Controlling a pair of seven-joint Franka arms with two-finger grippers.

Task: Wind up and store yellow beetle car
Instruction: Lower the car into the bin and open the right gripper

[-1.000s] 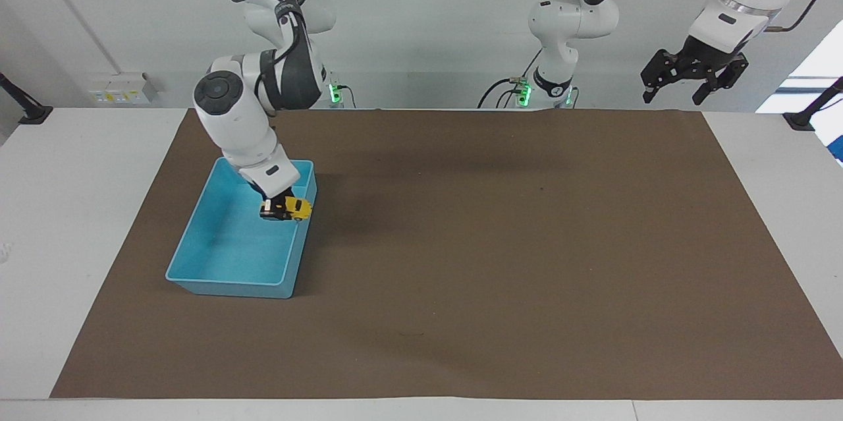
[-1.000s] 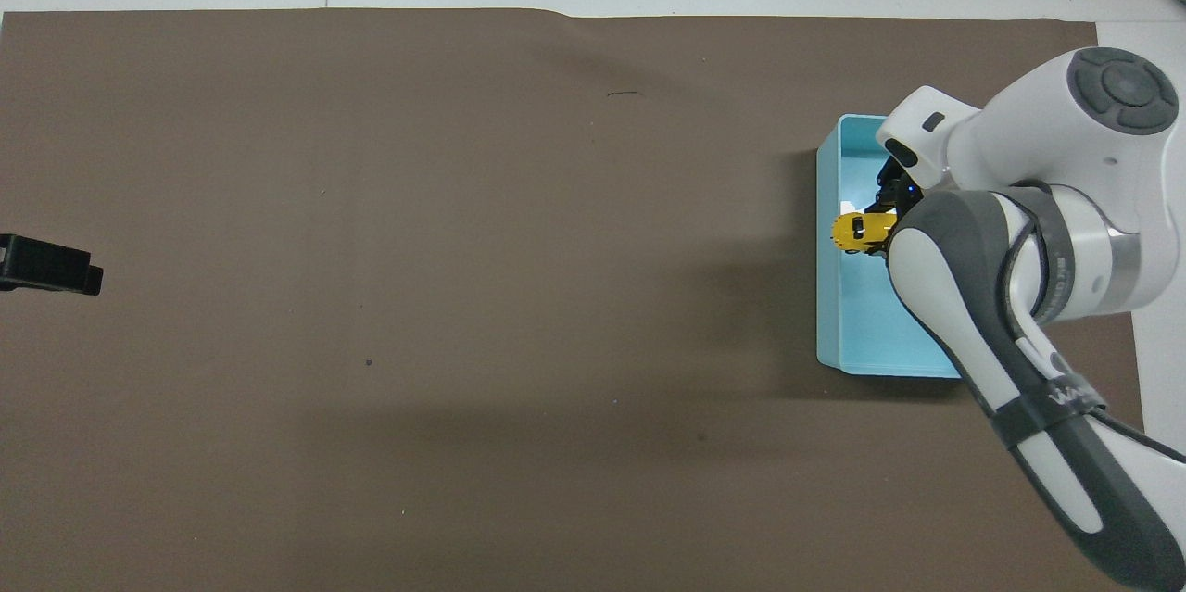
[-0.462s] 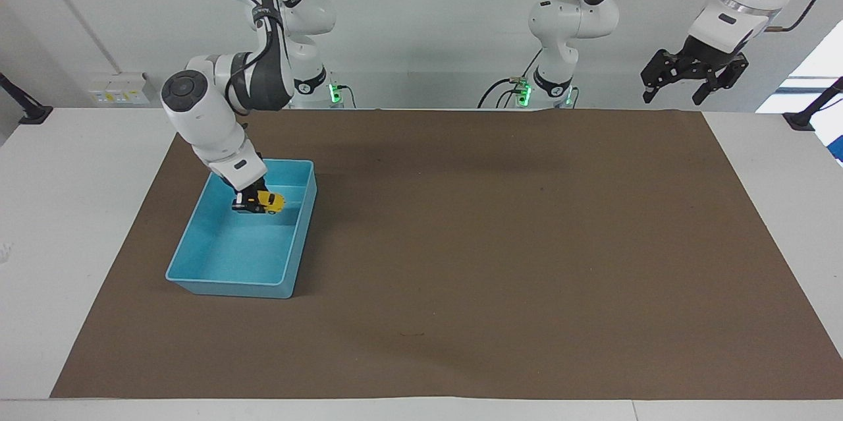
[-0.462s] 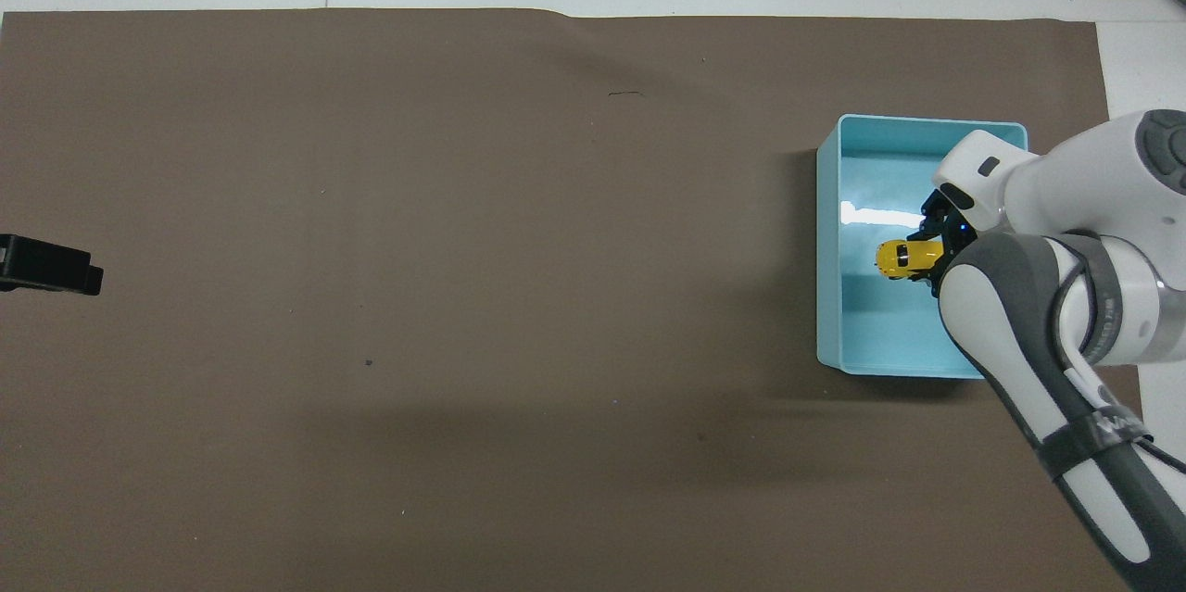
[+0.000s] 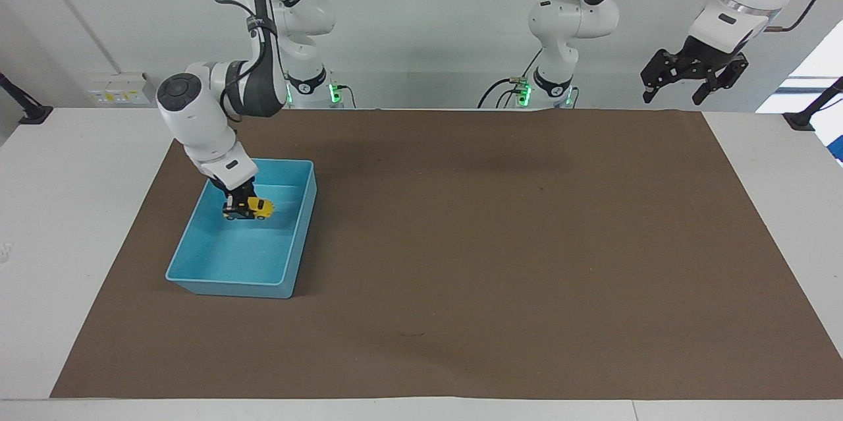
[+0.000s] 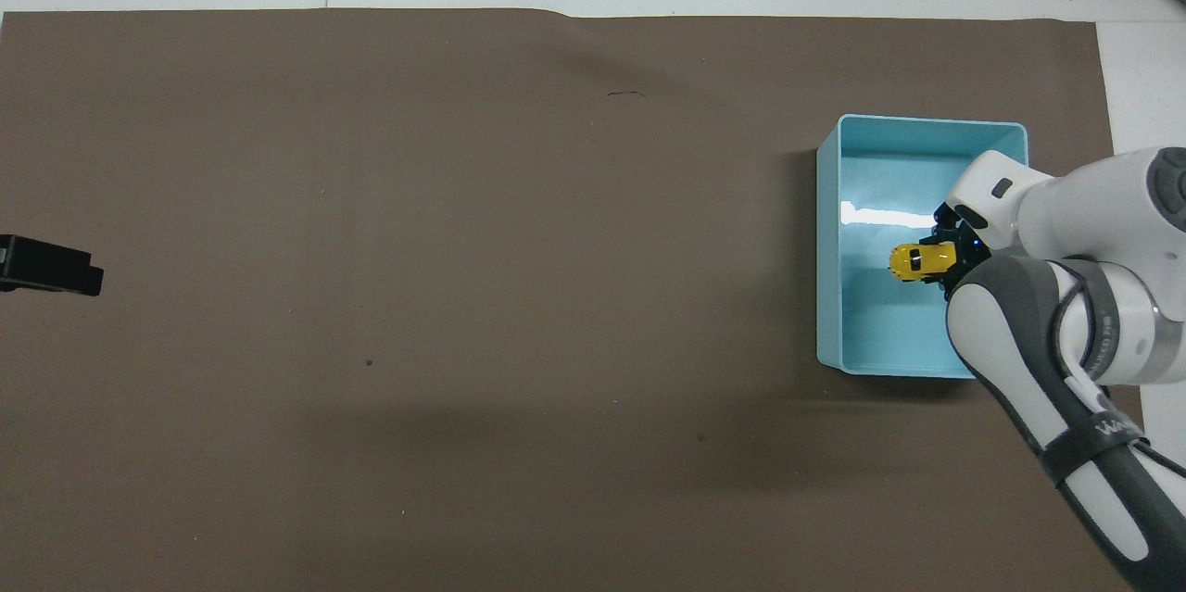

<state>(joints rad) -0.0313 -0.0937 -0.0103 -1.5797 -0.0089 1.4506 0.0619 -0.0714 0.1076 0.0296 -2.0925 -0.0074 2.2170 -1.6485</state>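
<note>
The right gripper [image 5: 240, 200] is clamped on the yellow beetle car [image 5: 250, 208], which sits directly under its fingertips and inside the walls of the light-blue bin [image 5: 290, 279]. The facing view shows the car in the bin, in the half nearer the robots; whether its wheels already touch the floor cannot be told. In the overhead view the car [image 6: 920, 261] sticks out from the claw toward the left arm's end of the table, its long axis running across the bin's short width, with the gripper [image 6: 947, 251] gripping its rear end. The bin's wall [image 6: 827, 240] toward the middle of the table stands near the car's nose but apart from it.

The relation that matters for the coming move is simply down: how much room, if any, is left between the held car and the bin floor cannot be told, and any gap must be closed before letting go.

The right arm alone is at the bin. The left gripper [image 5: 693, 75] waits with its fingers apart, high over the middle of the table's edge at the left arm's end, well away from the car.

Compared with a second ago, the right arm has carried the car from above the bin's rim, on the side toward the table's middle, inward and downward into the bin. The left arm has not moved.
</note>
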